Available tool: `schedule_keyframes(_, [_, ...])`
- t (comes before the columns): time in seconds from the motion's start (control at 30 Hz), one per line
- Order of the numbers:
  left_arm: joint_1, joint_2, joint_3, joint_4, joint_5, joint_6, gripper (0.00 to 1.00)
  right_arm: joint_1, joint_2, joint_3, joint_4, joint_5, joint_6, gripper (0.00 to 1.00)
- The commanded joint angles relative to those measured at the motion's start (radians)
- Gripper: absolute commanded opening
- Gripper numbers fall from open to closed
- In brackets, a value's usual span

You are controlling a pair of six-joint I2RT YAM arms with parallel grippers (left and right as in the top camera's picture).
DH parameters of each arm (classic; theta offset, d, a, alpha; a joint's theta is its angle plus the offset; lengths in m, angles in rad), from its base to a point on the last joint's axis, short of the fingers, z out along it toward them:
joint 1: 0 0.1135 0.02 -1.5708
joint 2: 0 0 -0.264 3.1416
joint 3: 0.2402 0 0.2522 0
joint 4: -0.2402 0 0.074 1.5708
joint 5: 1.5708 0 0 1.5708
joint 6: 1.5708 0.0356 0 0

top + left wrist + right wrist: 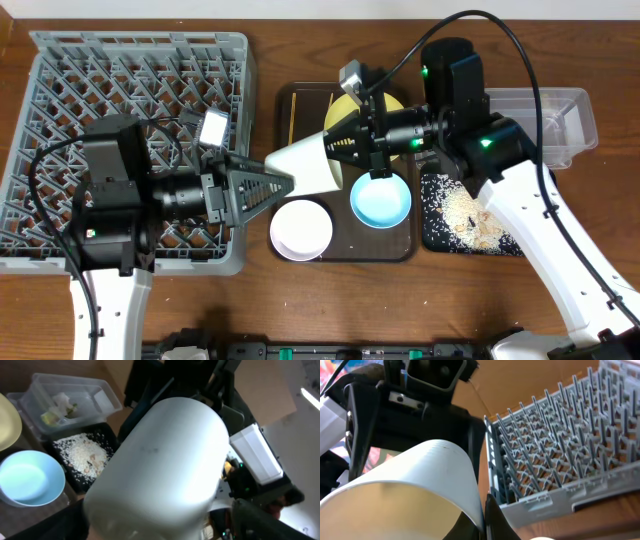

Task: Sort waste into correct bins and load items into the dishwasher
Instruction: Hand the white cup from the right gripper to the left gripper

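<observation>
Nearest: white bowl [301, 229] and light blue bowl [381, 199], unloaded, on brown tray [345, 245]. White cup [310, 165] aloft beside rack; right end effector [330, 148] clamped on its rim, left end effector [288, 184] spread about its base, grip undeterminable. Dish rack [60, 60]: 0 items visible. Farther: rice [465, 210] in black tray [424, 240], wrapper [50, 416] in clear tub [585, 125].

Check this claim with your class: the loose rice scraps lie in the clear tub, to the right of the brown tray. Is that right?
Not quite. The rice scraps lie in the black tray, not in the clear tub. They are to the right of the brown tray. The overhead view shows it.
</observation>
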State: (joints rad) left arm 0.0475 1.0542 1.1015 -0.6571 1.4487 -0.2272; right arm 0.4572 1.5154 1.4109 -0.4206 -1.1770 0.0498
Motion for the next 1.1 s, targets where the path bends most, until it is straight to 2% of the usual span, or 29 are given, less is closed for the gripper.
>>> schedule_keyframes(0.0, [-0.042, -0.001, 0.002, 0.005, 0.058, 0.017, 0.86, 0.046, 0.02, 0.002, 0.029, 0.025, 0.025, 0.01])
schedule_keyframes(0.2, [-0.049, -0.001, 0.002, 0.013, 0.032, 0.017, 0.78, 0.056, 0.021, 0.002, 0.035, 0.025, 0.028, 0.01])
schedule_keyframes(0.3, [-0.049, -0.001, 0.002, 0.013, 0.032, 0.017, 0.68, 0.053, 0.021, 0.002, 0.036, 0.025, 0.028, 0.02])
schedule_keyframes(0.37, [-0.049, -0.001, 0.002, 0.012, 0.032, 0.017, 0.67, 0.053, 0.021, 0.002, 0.036, 0.026, 0.028, 0.05])
schedule_keyframes(0.43, [-0.049, -0.001, 0.002, 0.013, 0.031, 0.017, 0.66, 0.053, 0.021, 0.002, 0.036, 0.039, 0.028, 0.17])
schedule_keyframes(0.47, [-0.049, -0.001, 0.002, 0.012, 0.023, 0.017, 0.66, 0.05, 0.021, 0.002, 0.036, 0.045, 0.028, 0.3])
schedule_keyframes(0.53, [-0.049, -0.001, 0.002, 0.012, -0.008, 0.017, 0.66, 0.038, 0.021, 0.002, 0.039, 0.044, 0.028, 0.47])
schedule_keyframes(0.6, [-0.049, -0.001, 0.002, 0.011, -0.057, 0.017, 0.66, 0.012, 0.021, 0.002, 0.037, 0.043, 0.034, 0.52])
schedule_keyframes(0.7, [-0.049, -0.001, 0.002, 0.006, -0.187, 0.016, 0.65, -0.048, 0.018, 0.002, 0.026, 0.043, 0.065, 0.52])
schedule_keyframes(0.8, [-0.039, -0.005, 0.002, -0.042, -0.38, 0.017, 0.63, -0.12, 0.008, 0.002, -0.025, 0.043, 0.077, 0.52])
schedule_keyframes(0.97, [0.042, -0.034, 0.029, -0.197, -0.824, 0.008, 0.63, -0.196, -0.001, 0.002, -0.163, 0.087, 0.068, 0.56])
schedule_keyframes(1.07, [0.108, -0.053, 0.08, -0.298, -1.096, 0.004, 0.62, -0.199, -0.001, 0.002, -0.29, 0.26, 0.065, 0.59])
